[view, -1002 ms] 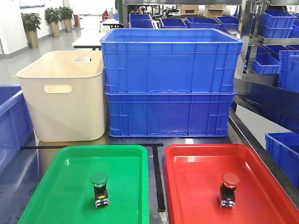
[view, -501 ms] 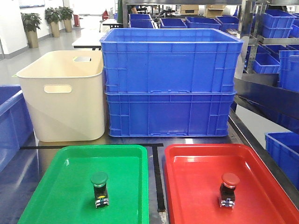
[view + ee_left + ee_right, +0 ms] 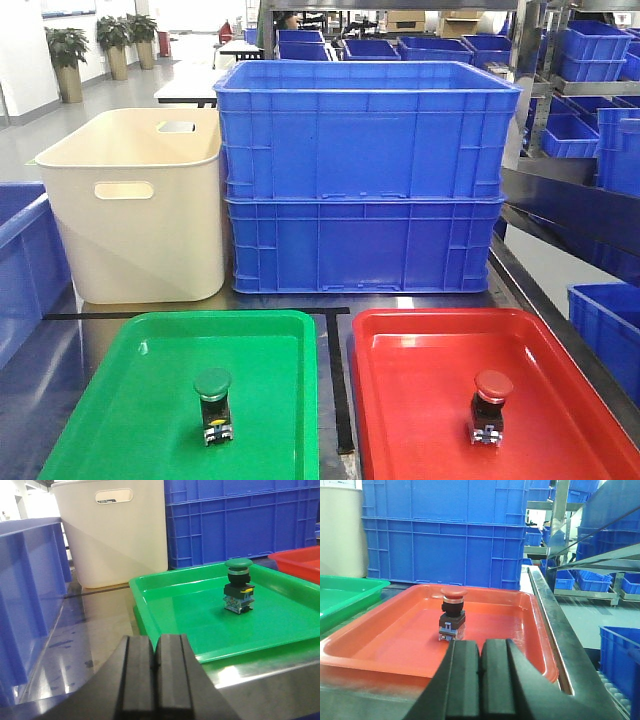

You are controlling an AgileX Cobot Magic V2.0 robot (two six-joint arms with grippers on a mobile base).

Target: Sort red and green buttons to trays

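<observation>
A green button [image 3: 213, 402] stands upright in the green tray [image 3: 120, 420]; both also show in the left wrist view, the button [image 3: 238, 585] on the tray [image 3: 190, 610]. A red button [image 3: 490, 404] stands upright in the red tray [image 3: 420, 400]; both also show in the right wrist view, the button [image 3: 452, 614] on the tray [image 3: 395, 635]. My left gripper [image 3: 155, 665] is shut and empty, low over the table in front of the green tray's near left corner. My right gripper [image 3: 481, 670] is shut and empty, just in front of the red tray's near edge. Neither gripper shows in the front view.
Two stacked blue crates [image 3: 365, 180] and a cream bin [image 3: 140, 210] stand behind the trays. A blue crate [image 3: 25, 605] stands at the table's left edge. Black tape [image 3: 340, 390] runs between the trays. The table's right edge [image 3: 555, 625] runs beside the red tray; shelving with blue crates [image 3: 595, 580] lies beyond.
</observation>
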